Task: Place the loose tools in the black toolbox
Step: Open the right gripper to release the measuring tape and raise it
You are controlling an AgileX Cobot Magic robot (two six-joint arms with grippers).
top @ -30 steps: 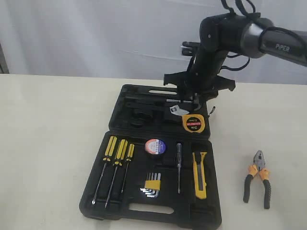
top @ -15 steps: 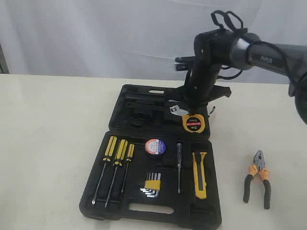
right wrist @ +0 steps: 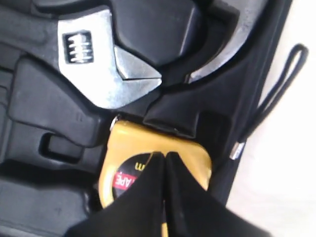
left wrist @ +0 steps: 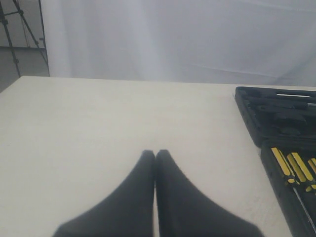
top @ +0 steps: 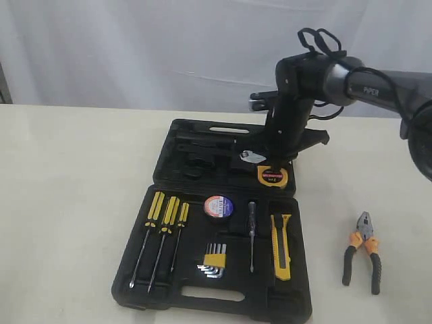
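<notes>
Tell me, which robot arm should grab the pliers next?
Probably the right. The pliers lie right of the toolbox, on the right gripper's side. The left gripper sits beyond the toolbox's other edge.

On the right arm (top: 375, 86), far right in the exterior view: "PIPER" in pale capitals along the dark grey link.

On the face of the yellow round tape measure (right wrist: 129, 144), seen close in the right wrist view: white letters "APE" on a red band, the rest of the word hidden, and a lone "m" on the black ring just beside it. From the exterior view, the same face: red band only, lettering too small to read.

On the black tape roll (top: 218, 206), near half of the case: white-red-blue label, print illegible.
</notes>
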